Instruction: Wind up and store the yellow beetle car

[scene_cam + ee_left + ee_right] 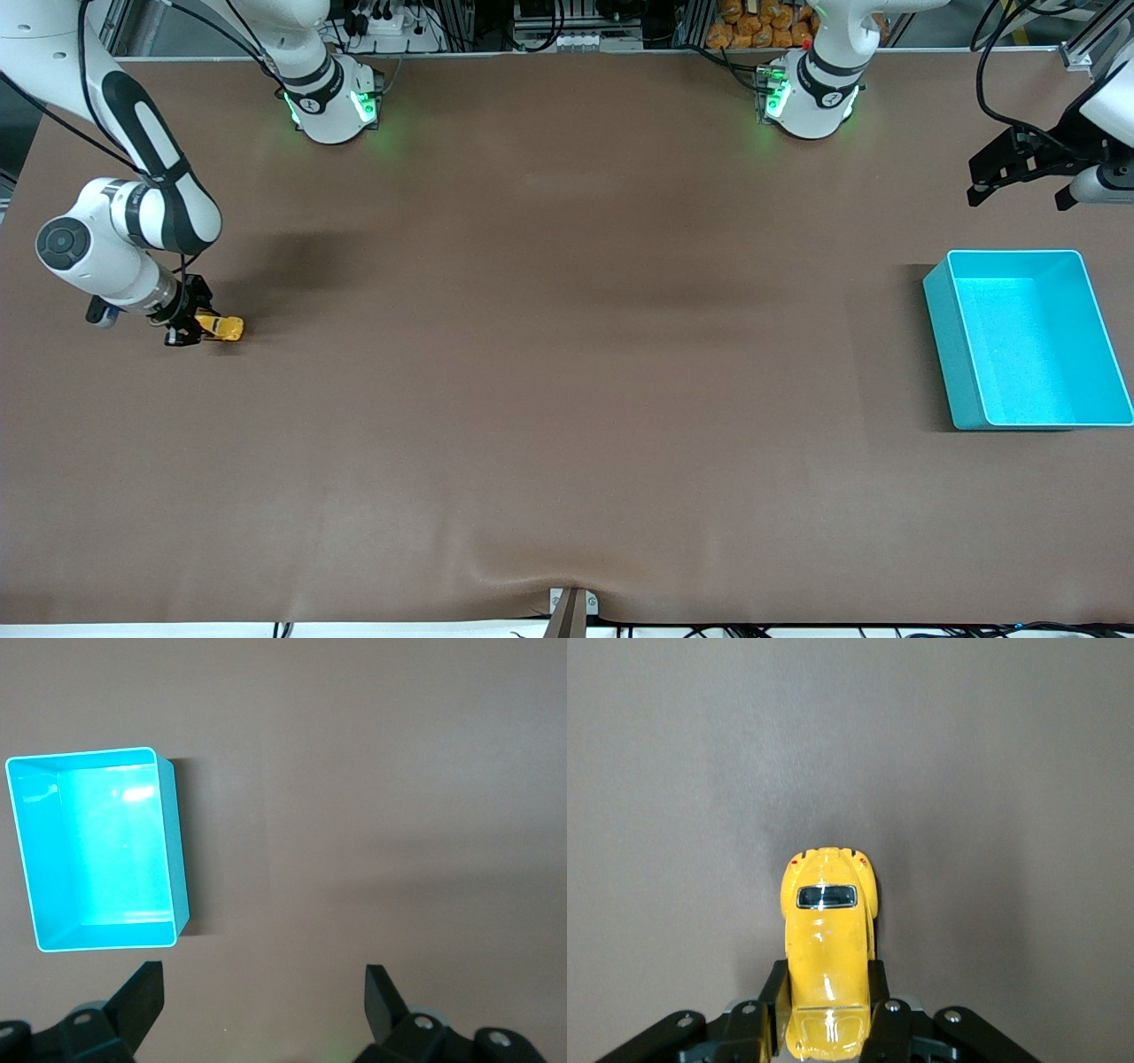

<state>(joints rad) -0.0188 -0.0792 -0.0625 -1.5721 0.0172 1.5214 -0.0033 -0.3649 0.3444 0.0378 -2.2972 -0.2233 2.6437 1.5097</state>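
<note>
The yellow beetle car (223, 327) is down at the table at the right arm's end, with my right gripper (188, 322) shut on its sides. In the right wrist view the car (828, 939) sits between the two black fingers (772, 990), its dark window facing up. The teal bin (1028, 338) stands empty at the left arm's end of the table; it also shows in the left wrist view (97, 850). My left gripper (1019, 182) is open and empty, held in the air over bare table farther from the front camera than the bin, and waits.
The brown table mat (567, 354) spans the whole surface between the car and the bin. The two arm bases (332, 102) stand along the table's edge farthest from the front camera. A small bracket (571, 607) sits at the nearest edge.
</note>
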